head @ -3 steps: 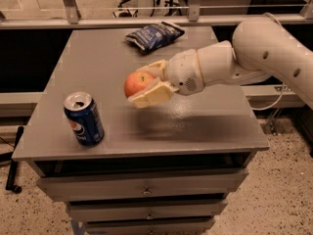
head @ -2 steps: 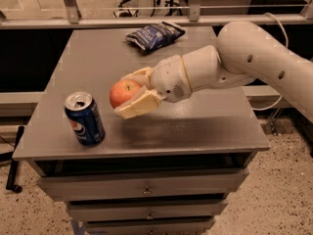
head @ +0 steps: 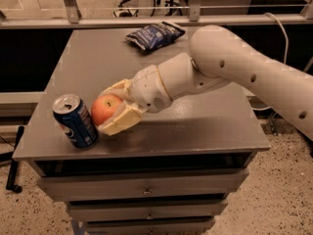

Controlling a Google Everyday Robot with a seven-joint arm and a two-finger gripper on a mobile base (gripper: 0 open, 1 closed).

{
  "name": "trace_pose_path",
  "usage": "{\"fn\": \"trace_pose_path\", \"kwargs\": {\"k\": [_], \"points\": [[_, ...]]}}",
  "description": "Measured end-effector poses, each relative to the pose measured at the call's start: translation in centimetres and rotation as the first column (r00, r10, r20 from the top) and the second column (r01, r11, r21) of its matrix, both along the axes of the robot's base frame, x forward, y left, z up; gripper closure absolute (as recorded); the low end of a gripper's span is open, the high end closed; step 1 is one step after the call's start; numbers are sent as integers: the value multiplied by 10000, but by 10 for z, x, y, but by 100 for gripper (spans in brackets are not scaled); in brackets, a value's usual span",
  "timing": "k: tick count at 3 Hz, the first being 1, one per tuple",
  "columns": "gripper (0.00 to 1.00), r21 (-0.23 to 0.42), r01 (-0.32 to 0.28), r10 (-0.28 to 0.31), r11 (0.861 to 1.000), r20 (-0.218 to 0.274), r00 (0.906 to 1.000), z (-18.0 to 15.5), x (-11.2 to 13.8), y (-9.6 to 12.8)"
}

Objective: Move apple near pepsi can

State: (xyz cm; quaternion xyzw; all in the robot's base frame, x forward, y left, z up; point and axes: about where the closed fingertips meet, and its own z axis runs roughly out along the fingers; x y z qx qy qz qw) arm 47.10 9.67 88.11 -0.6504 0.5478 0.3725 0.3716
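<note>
With fingers [head: 122, 122] closed snugly on the apple [head: 106, 107], one on the far side and one on the near side, gripped it at the front-left of the surface [head: 195, 126]. Found the gripper [head: 104, 111] low over that corner, right beside the pepsi can [head: 77, 122], at the end of the pale arm [head: 230, 67] reaching in from the right. Held the apple just beside the upright can, perhaps touching it; could not tell whether resting on the surface or just above. Judged as the placing step, with the carry all but finished. Needed next: lowering until seated, then easing the fingers apart gently, without nudging the can or setting the apple rolling, and backing away rightward. Noted the chip bag [head: 154, 35] well apart at the far edge.
</note>
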Motion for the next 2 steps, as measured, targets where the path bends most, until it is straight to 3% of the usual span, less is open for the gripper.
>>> {"fn": "trace_pose_path", "kwargs": {"k": [2], "points": [[97, -1066, -376, 457, 9936, 745, 9962, -25, 14, 3]]}}
